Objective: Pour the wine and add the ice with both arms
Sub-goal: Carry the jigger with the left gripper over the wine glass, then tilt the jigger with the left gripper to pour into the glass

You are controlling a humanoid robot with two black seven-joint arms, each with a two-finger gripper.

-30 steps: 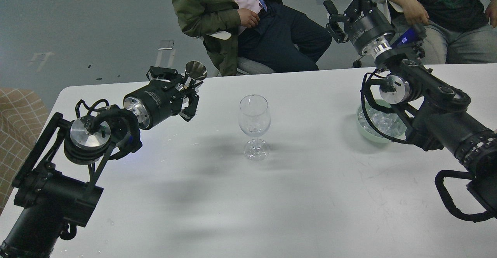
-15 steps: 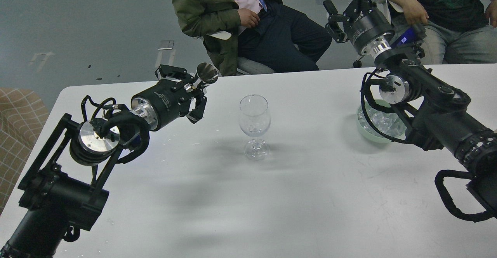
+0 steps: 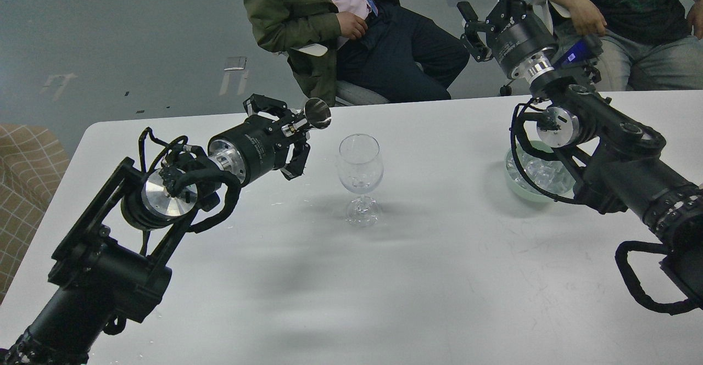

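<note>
Ice glints clear in a green bowl at three o'clock, half hidden by the right arm. Left gripper clamps a metal cup; the right gripper is open and empty.

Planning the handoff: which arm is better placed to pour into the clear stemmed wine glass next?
Left. The left gripper holds a small silver metal cup tipped toward the clear stemmed wine glass. The right gripper is raised beyond the table's far edge.

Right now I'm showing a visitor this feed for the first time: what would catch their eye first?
Probably the empty clear wine glass standing upright mid-table, with the left gripper just left of it, holding a small metal cup tipped toward the rim. Next, the right arm reaching over a pale green bowl of ice cubes at the right, its gripper raised beyond the table's far edge.
</note>
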